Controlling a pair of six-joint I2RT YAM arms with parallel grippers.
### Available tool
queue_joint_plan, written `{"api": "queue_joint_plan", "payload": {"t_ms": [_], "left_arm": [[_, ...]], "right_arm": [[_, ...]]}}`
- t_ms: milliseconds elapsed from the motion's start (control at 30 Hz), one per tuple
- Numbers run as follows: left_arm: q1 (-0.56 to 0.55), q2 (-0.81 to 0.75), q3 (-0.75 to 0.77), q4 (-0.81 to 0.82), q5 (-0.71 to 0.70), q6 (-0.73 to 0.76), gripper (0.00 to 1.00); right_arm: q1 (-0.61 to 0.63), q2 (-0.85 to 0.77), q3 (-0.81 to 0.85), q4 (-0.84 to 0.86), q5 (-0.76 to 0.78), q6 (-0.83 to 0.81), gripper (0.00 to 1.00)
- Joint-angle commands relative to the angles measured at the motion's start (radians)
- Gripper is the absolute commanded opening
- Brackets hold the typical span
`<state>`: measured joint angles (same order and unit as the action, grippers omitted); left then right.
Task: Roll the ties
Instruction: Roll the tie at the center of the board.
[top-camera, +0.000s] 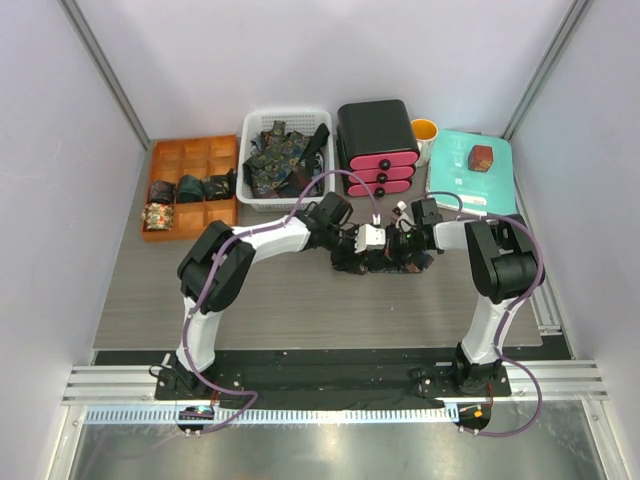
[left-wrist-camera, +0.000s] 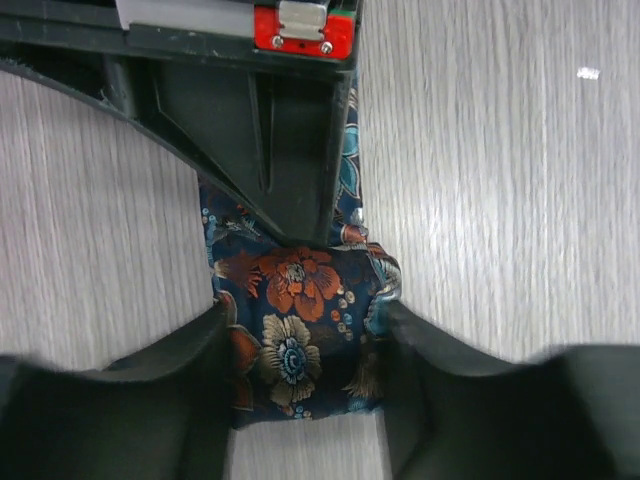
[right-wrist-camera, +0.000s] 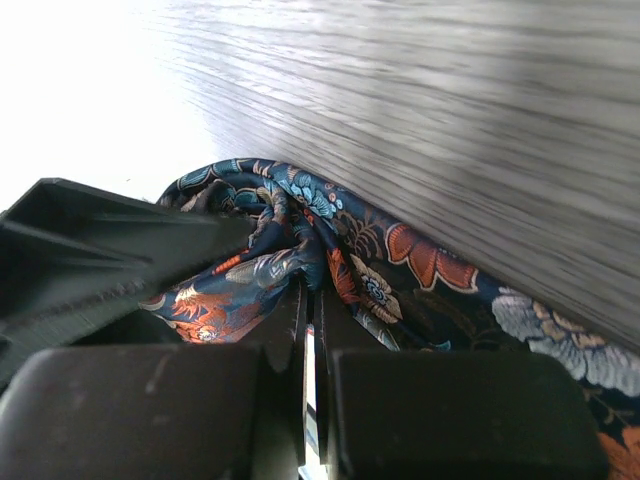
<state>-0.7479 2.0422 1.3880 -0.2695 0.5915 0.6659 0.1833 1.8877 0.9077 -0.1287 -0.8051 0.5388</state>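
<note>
A dark blue tie (top-camera: 378, 262) with orange and cream flowers lies on the table's middle, partly wound. In the left wrist view its rolled end (left-wrist-camera: 295, 290) sits between my left gripper's (left-wrist-camera: 305, 328) fingers, which press on both sides of it. My right gripper (right-wrist-camera: 312, 290) is shut, with a fold of the tie (right-wrist-camera: 420, 265) pinched at its tips. From above, the left gripper (top-camera: 352, 243) and right gripper (top-camera: 403, 245) meet tip to tip over the tie. Loose ties fill the white basket (top-camera: 252, 196). Rolled ties (top-camera: 188, 187) sit in the orange tray (top-camera: 190, 232).
Behind the grippers stand a black drawer unit with pink fronts (top-camera: 377, 145) and an orange cup (top-camera: 425, 130). A teal board (top-camera: 495, 190) at the back right carries a small red-brown box (top-camera: 482, 157). Bare grey table lies in front of the arms.
</note>
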Motion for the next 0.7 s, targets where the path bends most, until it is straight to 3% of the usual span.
{"api": "queue_joint_plan", "payload": {"t_ms": [0, 167, 300, 400, 667], "left_arm": [[-0.005, -0.011, 0.058, -0.086, -0.019, 0.020, 0.40], [-0.025, 0.036, 0.137, -0.267, -0.074, 0.035, 0.23], [-0.038, 0.088, 0.166, -0.356, -0.154, 0.051, 0.22], [-0.036, 0.119, 0.175, -0.385, -0.186, 0.047, 0.24], [-0.039, 0.177, 0.236, -0.424, -0.211, 0.038, 0.27]], "right_arm": [[0.045, 0.028, -0.029, 0.034, 0.146, 0.020, 0.02], [0.009, -0.021, 0.033, -0.125, 0.094, -0.075, 0.16], [-0.051, -0.107, 0.042, -0.224, 0.041, -0.126, 0.34], [-0.053, -0.159, 0.036, -0.217, -0.002, -0.076, 0.43], [-0.012, -0.168, -0.018, -0.043, -0.017, 0.065, 0.46]]}}
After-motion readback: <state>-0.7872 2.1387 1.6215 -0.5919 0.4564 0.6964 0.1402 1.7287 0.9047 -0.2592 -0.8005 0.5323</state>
